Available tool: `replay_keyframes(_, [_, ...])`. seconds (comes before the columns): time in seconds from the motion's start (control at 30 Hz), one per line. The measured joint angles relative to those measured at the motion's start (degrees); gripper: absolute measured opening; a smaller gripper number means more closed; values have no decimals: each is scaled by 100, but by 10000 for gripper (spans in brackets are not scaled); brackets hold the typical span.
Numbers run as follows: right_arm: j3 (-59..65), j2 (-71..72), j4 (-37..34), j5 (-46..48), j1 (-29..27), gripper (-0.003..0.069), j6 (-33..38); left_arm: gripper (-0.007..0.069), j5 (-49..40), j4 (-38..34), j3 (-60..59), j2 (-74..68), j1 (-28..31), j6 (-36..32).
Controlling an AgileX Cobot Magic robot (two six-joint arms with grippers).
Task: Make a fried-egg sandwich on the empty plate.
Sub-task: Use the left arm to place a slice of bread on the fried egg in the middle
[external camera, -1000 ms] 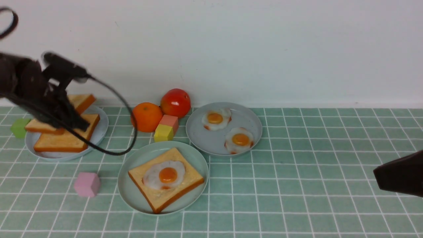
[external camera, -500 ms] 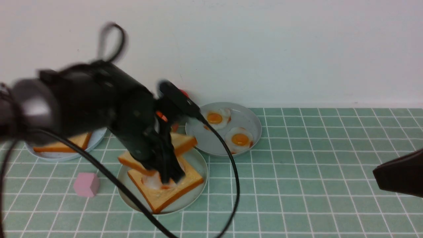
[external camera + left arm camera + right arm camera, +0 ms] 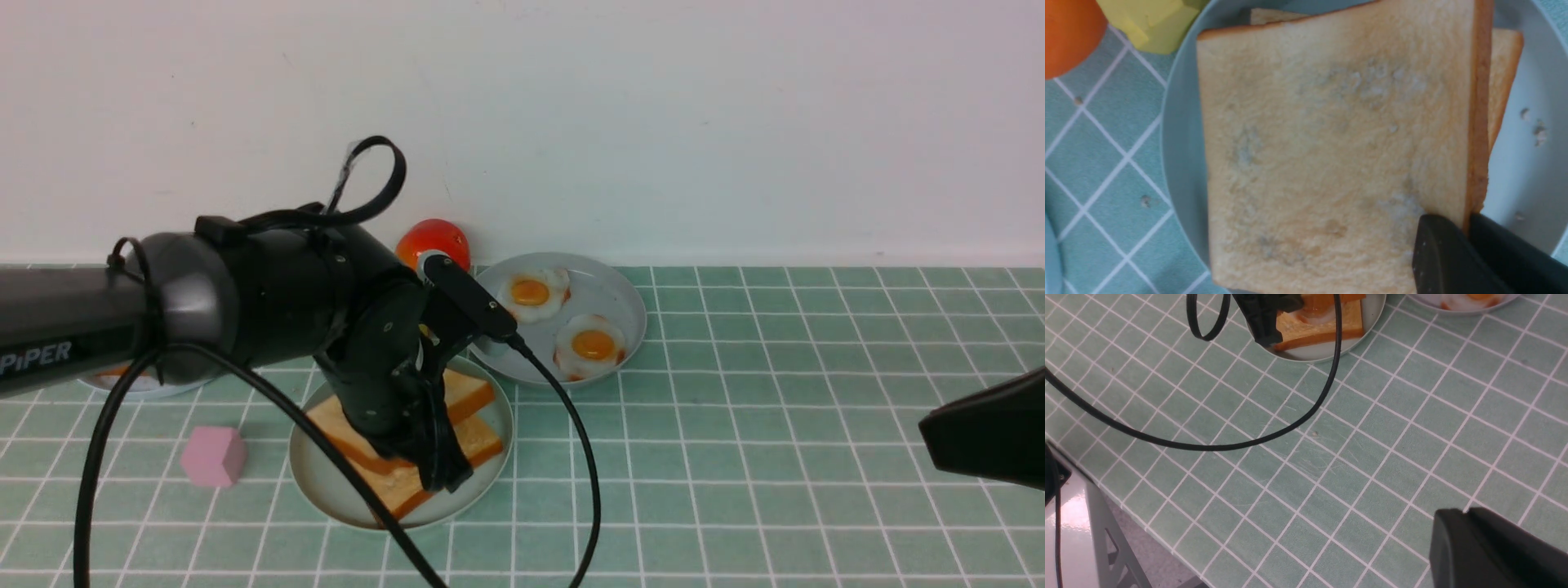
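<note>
Clamped on the edge of the upper square toy toast slice (image 3: 1331,143), near one corner, my left claw (image 3: 441,469) hangs low over the round pale mint-green plate (image 3: 326,490). That plate sits near the front of the green tiled desk (image 3: 775,408). My right claw (image 3: 980,441) waits well off to the side above bare tiles, and it is shut.

The plate holds the sandwich. The lower toast slice (image 3: 408,490) lies flat, and the upper one sits over it turned off-square, so a lower corner pokes out. The fried egg is partly in sight between them.

I judge the toast light and somewhat stiff, with a rough matt face that should not slip much. Its thin crust edge is the place to pinch, since a flat slice offers nothing else. The stack could slide on the smooth plate if nudged sideways.

Behind and to the right, the smaller grey plate (image 3: 620,294) with two spare fried eggs (image 3: 594,343) nearly touches the mint rim. A red tomato (image 3: 433,237) stands by the wall. An orange fruit (image 3: 1065,32) and a yellow block (image 3: 1155,20) crowd the plate's far edge. A pink cube (image 3: 214,456) rests just beside the plate to the left. My own black cable (image 3: 571,457) loops across the plate's near side.
</note>
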State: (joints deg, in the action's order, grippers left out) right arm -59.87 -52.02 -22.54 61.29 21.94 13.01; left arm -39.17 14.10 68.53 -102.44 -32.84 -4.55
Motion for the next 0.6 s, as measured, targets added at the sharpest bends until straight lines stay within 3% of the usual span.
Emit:
replay_keyframes(0.3, [0,0,-16,0,0,66,10,88,-14,-144,0,0,0,0])
replay_keyframes(0.6, [0,0,-16,0,0,75,15,227,-357,-248,0,37,0,52])
